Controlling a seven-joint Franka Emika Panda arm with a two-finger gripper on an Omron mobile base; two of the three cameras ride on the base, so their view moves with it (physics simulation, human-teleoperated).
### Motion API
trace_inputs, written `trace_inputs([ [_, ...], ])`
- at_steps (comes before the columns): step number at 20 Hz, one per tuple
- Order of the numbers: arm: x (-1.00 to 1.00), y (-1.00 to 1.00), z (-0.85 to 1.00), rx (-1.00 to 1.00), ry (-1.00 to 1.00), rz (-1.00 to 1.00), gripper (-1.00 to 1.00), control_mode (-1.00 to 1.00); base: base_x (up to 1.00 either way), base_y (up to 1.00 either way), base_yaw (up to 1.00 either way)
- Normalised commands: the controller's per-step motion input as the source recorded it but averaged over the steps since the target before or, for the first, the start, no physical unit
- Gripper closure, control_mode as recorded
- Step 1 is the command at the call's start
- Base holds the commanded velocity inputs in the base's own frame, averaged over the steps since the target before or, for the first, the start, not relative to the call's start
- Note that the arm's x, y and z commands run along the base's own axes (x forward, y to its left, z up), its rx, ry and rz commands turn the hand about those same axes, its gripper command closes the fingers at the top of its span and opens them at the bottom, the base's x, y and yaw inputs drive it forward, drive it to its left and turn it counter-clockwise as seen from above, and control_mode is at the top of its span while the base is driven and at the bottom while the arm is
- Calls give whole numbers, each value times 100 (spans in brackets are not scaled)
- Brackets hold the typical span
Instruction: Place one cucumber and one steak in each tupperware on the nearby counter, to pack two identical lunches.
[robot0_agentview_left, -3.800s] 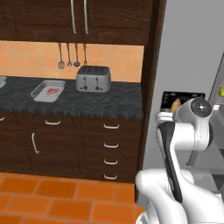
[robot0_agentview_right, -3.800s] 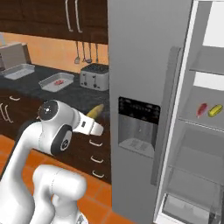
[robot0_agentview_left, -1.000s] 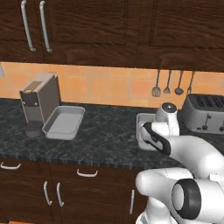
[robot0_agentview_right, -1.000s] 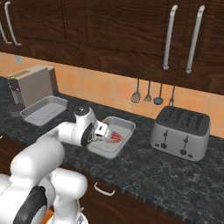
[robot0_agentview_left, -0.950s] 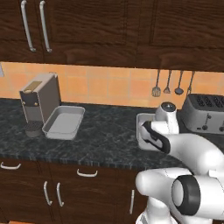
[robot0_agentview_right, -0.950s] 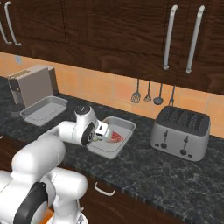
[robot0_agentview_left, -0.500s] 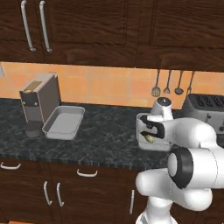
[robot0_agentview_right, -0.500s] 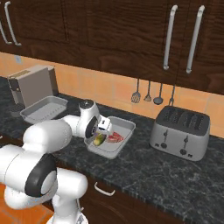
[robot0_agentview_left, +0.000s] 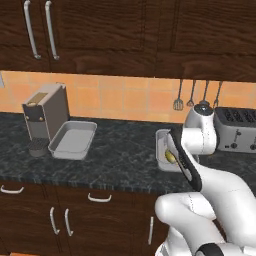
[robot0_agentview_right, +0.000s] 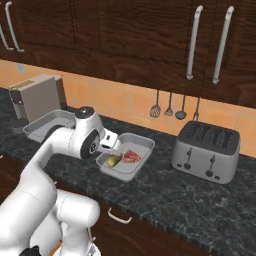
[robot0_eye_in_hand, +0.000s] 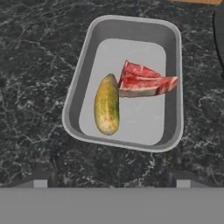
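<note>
**First lunch packed; second tray waits**

Your tool (robot0_agentview_right: 114, 150) hangs just above the near tupperware (robot0_eye_in_hand: 173, 87) with its jaws spread wide and nothing between them; in the hand view the two fingertips (robot0_eye_in_hand: 40, 181) stand far apart at the bottom edge, clear of the tray's rim. Directly below the tool, the cucumber (robot0_eye_in_hand: 107, 109) lies on the tray floor, and the steak (robot0_eye_in_hand: 144, 81) lies just beside it, on the far side from the tool, the two touching or very nearly so. From how they lie, this tray has its pair, so I judge the release step here as done.

The second tupperware (robot0_agentview_left: 75, 140) sits on the same table (robot0_agentview_left: 120, 155), well off to the tool's left, next to the grey coffee machine (robot0_agentview_left: 45, 115). It looks bare inside, so about half the job remains.

What the next move calls for, as I read it:
- Lift the tool straight up so the fingertips clear the rim without nudging the tray.
- Go for another cucumber and another steak; neither is on this stretch of table, so expect to drive the base away and back.
- On return, line up over the left tray, not this one.

Keep the arm away from the toaster (robot0_agentview_right: 205, 150) to the tool's right and the utensils (robot0_agentview_right: 170, 107) hanging on the wall behind.
</note>
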Motion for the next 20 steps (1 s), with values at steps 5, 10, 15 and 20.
trace_inputs([
  [5, -69, 35, 34, -14, -28, 3, -100, 100, -20, 9, 3],
  [10, 0, 0, 0, 0, 0, 0, -100, 100, -100, 8, 4],
  [15, 0, 0, 0, 0, 0, 0, -100, 100, -100, -55, -15],
  [20, 0, 0, 0, 0, 0, 0, -100, 100, -87, -88, -31],
])
